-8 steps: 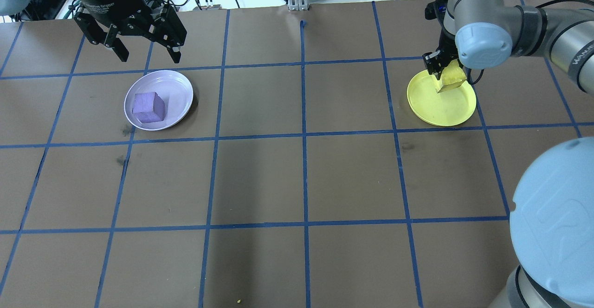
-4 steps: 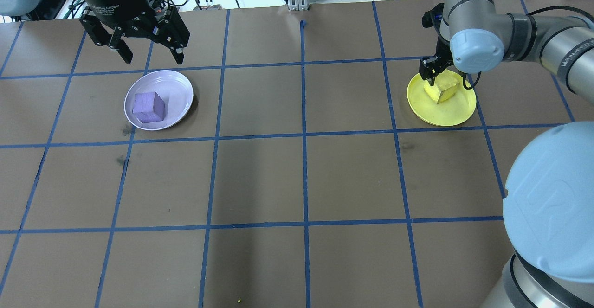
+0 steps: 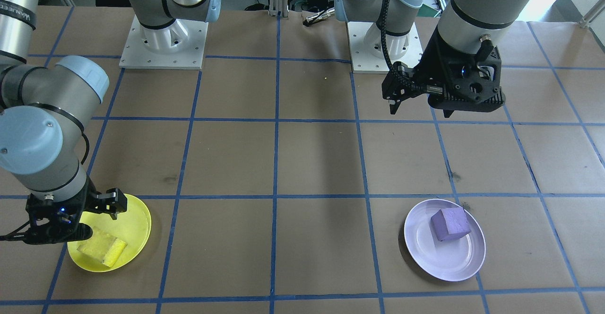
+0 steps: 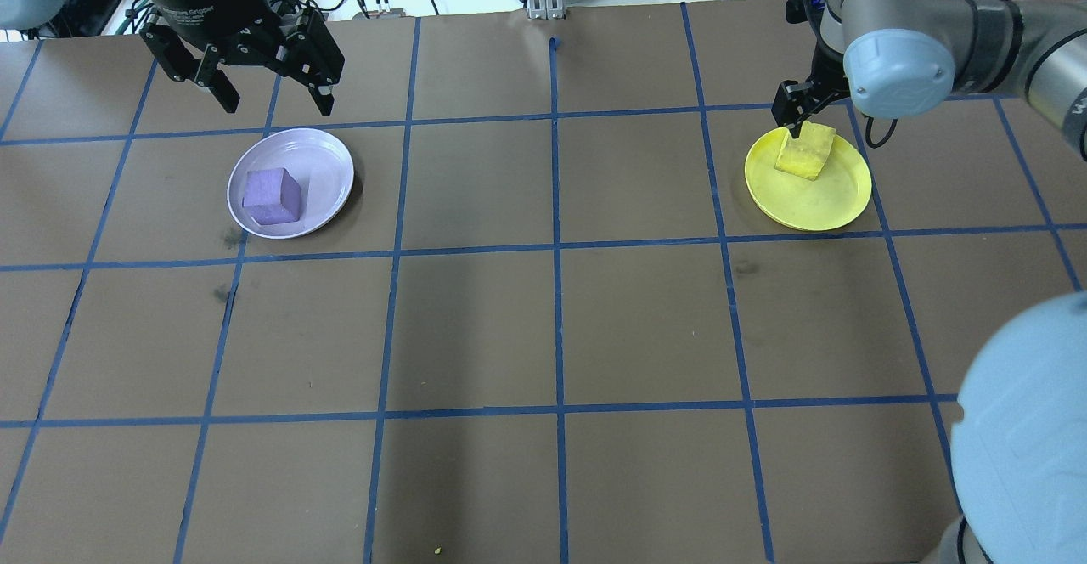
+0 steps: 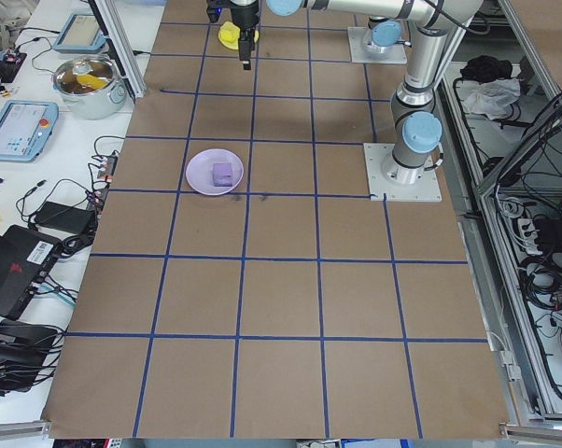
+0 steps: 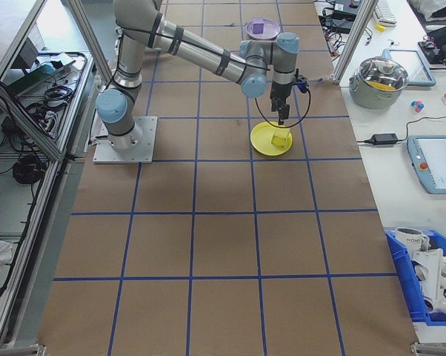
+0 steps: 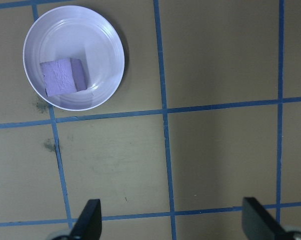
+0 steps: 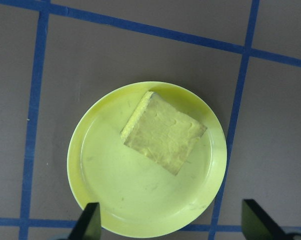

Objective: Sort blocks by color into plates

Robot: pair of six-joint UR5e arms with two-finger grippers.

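The yellow block (image 4: 802, 156) lies tilted in the yellow plate (image 4: 815, 216) at the far right, seen close in the right wrist view as block (image 8: 163, 132) on plate (image 8: 90, 175). My right gripper (image 4: 813, 118) hovers open just above it, its fingers clear of the block. The purple block (image 4: 272, 196) rests in the lavender plate (image 4: 327, 165) at the far left. My left gripper (image 4: 265, 88) hangs open and empty behind that plate. From the front I see the yellow block (image 3: 101, 248), the right gripper (image 3: 66, 219), the purple block (image 3: 450, 224) and the left gripper (image 3: 420, 110).
Brown table with a blue tape grid (image 4: 556, 250). The two arm bases (image 3: 163, 44) stand at the robot's edge. A pot (image 5: 90, 79), tablets and cables lie past the far edge. My right arm's elbow (image 4: 1019, 428) fills the overhead's lower right.
The right gripper has let go of the yellow block, which dropped from a tilted hold onto the yellow plate, and the gripper has risen off it. The left gripper has barely moved.
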